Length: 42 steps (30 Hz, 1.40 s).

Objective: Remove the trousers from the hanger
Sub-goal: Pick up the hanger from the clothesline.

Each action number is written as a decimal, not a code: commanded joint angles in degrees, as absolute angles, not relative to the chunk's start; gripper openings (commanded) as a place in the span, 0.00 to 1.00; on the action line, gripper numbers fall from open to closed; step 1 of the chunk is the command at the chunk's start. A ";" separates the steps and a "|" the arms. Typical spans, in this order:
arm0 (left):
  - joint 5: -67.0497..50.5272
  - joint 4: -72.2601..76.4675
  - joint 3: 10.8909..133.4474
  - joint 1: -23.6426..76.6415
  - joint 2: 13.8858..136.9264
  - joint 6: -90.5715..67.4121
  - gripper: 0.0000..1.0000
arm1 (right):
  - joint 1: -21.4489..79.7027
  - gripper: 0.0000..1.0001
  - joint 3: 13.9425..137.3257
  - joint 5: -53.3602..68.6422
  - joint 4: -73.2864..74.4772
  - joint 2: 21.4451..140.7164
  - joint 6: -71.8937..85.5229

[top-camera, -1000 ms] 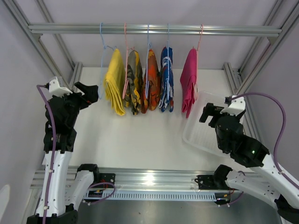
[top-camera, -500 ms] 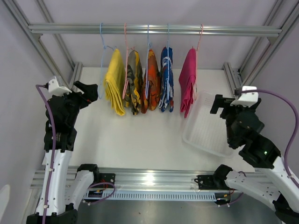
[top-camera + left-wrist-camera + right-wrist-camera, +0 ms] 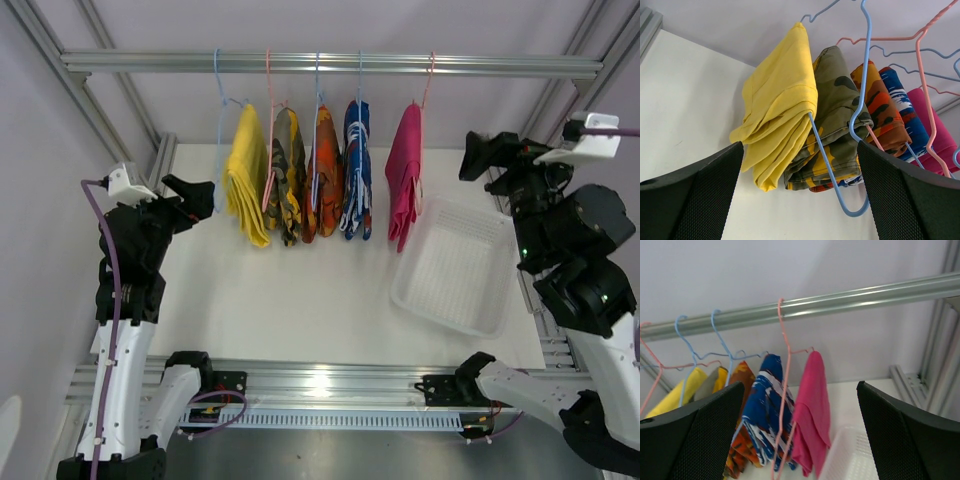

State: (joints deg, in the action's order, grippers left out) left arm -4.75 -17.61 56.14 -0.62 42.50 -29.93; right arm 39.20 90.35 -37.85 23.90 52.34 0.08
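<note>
Right arm has lifted off the clear tray [image 3: 455, 265] since the earlier frame and now stands high at the right side. The right tool [image 3: 480, 158] is near rail [image 3: 330, 63] height. The left arm has barely shifted.

Findings:
- All five trousers hang on wire hangers [image 3: 825, 161] from the rail, above the worktop [image 3: 290, 300]. None is off yet.
- Order from left: yellow pair [image 3: 245, 175], camouflage pair [image 3: 283, 185], orange-red pair [image 3: 327, 175], blue-and-white pair [image 3: 357, 170], magenta pair [image 3: 405, 180].
- Each garment is folded over its hanger bar, with its long axis hanging downward.
- The right tool has its jaws spread wide and holds nothing. The magenta pair lies to its left, near but apart, with no garment between them.
- The left tool [image 3: 195, 200] is likewise wide open and empty. It faces the yellow pair, just beside it and not touching.

Judgement: I read the right arm as the one committed, and the magenta pair as its nearest target. The approach would run leftward, across the hanging fold.
</note>
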 commanded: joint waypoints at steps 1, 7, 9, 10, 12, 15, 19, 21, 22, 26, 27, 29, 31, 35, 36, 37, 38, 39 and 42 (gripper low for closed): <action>-5.45 -15.47 55.99 -0.53 42.54 -29.62 0.99 | 34.03 1.00 95.44 -25.08 26.27 57.03 7.19; -6.59 -15.29 55.99 -0.53 42.98 -29.71 1.00 | 17.62 1.00 105.90 -3.71 31.11 67.82 17.90; -6.94 -15.29 56.16 -0.53 43.15 -29.79 0.99 | 13.03 0.99 108.96 3.49 31.55 70.65 20.47; -7.20 -15.38 56.08 -0.53 43.24 -29.71 0.99 | 8.92 0.99 109.68 7.78 31.73 72.06 23.26; -7.64 -15.29 56.07 -0.53 43.33 -29.79 0.99 | 4.68 0.99 110.30 14.46 30.68 76.19 27.05; -8.00 -15.29 56.16 -0.53 43.33 -29.71 0.99 | -2.10 0.99 107.85 29.32 24.89 81.11 34.79; -8.08 -15.38 55.99 -0.53 43.50 -29.88 1.00 | -3.52 0.99 102.58 37.61 16.37 84.63 39.90; -8.52 -15.47 56.07 -0.53 43.68 -29.97 0.99 | -3.52 1.00 99.42 39.02 14.25 85.08 41.83; -8.70 -15.47 55.99 -0.53 43.77 -30.06 0.99 | -3.52 1.00 98.19 40.42 11.63 85.17 42.44; -8.79 -15.47 56.07 -0.53 43.86 -30.06 0.99 | -3.17 0.99 90.81 46.13 2.83 85.69 48.06; -8.79 -15.47 55.99 -0.53 43.77 -30.06 0.99 | -3.08 1.00 89.66 46.93 -0.93 85.87 49.82; -8.79 -15.47 55.99 -0.53 43.77 -30.06 0.99 | -2.73 0.99 87.81 49.65 -5.08 86.22 51.67; -8.70 -15.38 55.90 -0.53 43.77 -29.97 1.00 | -2.46 0.99 85.35 52.19 -10.86 87.01 55.17; -8.88 -15.38 55.99 -0.53 43.86 -29.88 0.99 | -1.58 0.99 83.32 55.19 -17.83 89.55 60.20; -8.88 -15.47 55.90 -0.53 43.86 -29.88 0.99 | -1.50 0.99 82.97 55.46 -20.54 89.91 61.25; -8.88 -15.47 55.99 -0.53 43.86 -29.80 0.99 | -1.15 0.98 81.92 55.72 -22.13 90.26 63.26; -8.79 -15.47 55.99 -0.53 43.94 -29.79 0.99 | -1.06 0.93 81.57 55.90 -23.80 90.96 64.41; -8.79 -15.38 55.99 -0.53 43.86 -29.79 0.99 | -0.97 0.89 81.21 56.16 -25.21 91.31 65.47; -8.96 -15.47 56.07 -0.53 44.03 -29.80 0.99 | -0.44 0.48 80.33 56.60 -31.27 92.37 69.51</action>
